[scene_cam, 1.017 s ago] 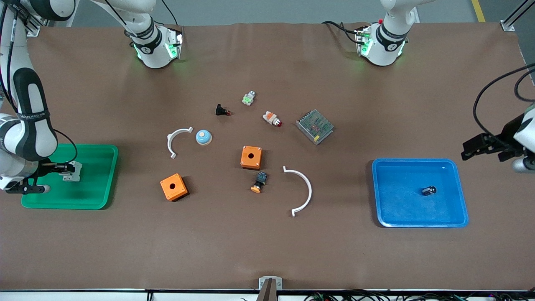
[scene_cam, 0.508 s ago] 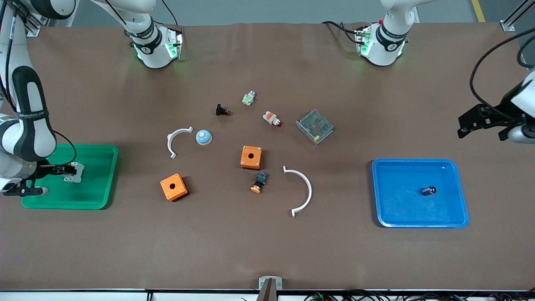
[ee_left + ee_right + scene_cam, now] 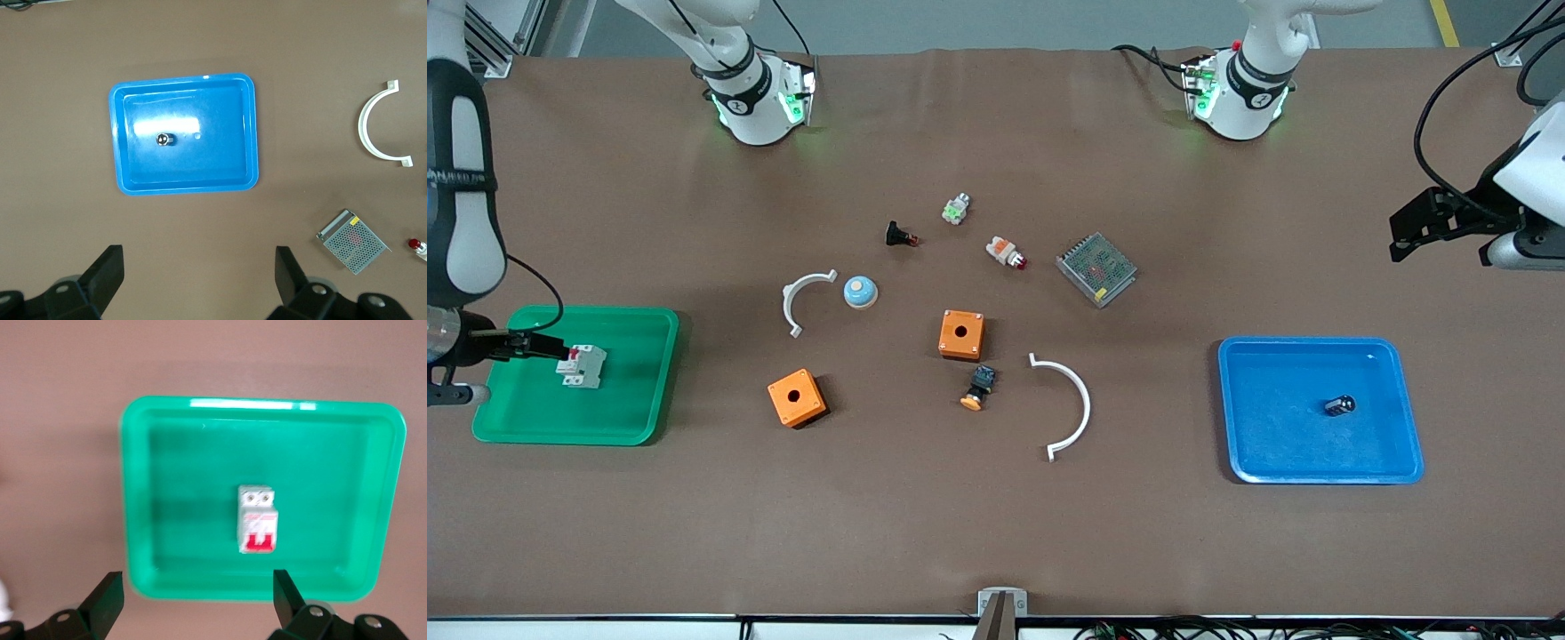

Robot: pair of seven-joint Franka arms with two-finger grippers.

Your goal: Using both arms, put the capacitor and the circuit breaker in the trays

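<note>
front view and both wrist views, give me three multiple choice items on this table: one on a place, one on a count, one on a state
1. Where does the capacitor lie?
A. in the blue tray
B. in the green tray
C. on the bare table

2. How many orange boxes stand on the table?
A. one
B. two
C. three

3. How are the right gripper's fingers?
A. shut on the circuit breaker
B. shut on nothing
C. open, holding nothing

Answers:
1 A: the capacitor rests on the blue tray's floor in the front and left wrist views.
2 B: one orange box beside the orange-capped button, another nearer the green tray.
3 C: the right wrist view shows its fingers spread, with the circuit breaker lying free in the green tray.
</note>
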